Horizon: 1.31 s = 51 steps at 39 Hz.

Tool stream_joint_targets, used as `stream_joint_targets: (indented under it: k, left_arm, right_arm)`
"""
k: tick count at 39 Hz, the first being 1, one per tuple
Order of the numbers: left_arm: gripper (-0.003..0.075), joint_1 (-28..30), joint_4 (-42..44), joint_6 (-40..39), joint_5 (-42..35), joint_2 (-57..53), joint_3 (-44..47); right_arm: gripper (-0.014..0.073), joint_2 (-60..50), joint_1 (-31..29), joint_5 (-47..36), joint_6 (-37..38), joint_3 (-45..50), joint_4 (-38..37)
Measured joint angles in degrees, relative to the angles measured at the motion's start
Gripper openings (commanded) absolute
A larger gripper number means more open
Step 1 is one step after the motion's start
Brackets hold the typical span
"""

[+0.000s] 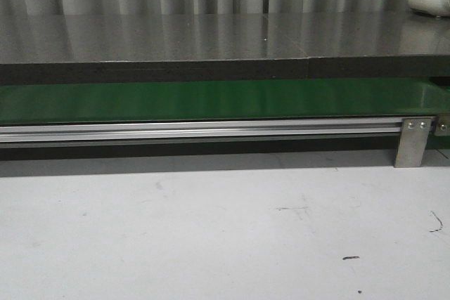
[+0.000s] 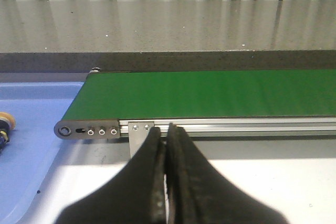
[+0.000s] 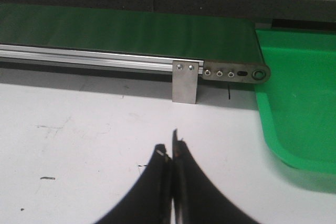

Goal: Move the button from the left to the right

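The button shows only at the edge of the left wrist view: an orange-yellow cap and dark body, lying on a blue tray beside the belt's end. My left gripper is shut and empty, over the white table in front of the green belt, apart from the button. My right gripper is shut and empty over the white table, short of the belt's other end. Neither gripper nor the button shows in the front view.
The belt runs across on an aluminium rail with a metal bracket. A green bin sits at the belt's right end. A grey counter lies behind the belt.
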Motion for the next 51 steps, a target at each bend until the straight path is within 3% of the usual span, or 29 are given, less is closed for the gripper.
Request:
stream_joint_targets:
  k: [43,47,51]
  left_arm:
    - [-0.0021,0.00,0.00,0.00,-0.38,0.00,0.00]
    - [-0.0021,0.00,0.00,0.00,-2.19,0.00,0.00]
    - [-0.0021,0.00,0.00,0.00,-8.97,0.00,0.00]
  right_arm:
    - [-0.0067,0.00,0.00,0.04,0.00,0.00,0.00]
    - [-0.0067,0.00,0.00,-0.92,0.35,0.00,0.00]
    - [-0.0067,0.00,0.00,-4.66,0.35,0.00,0.11]
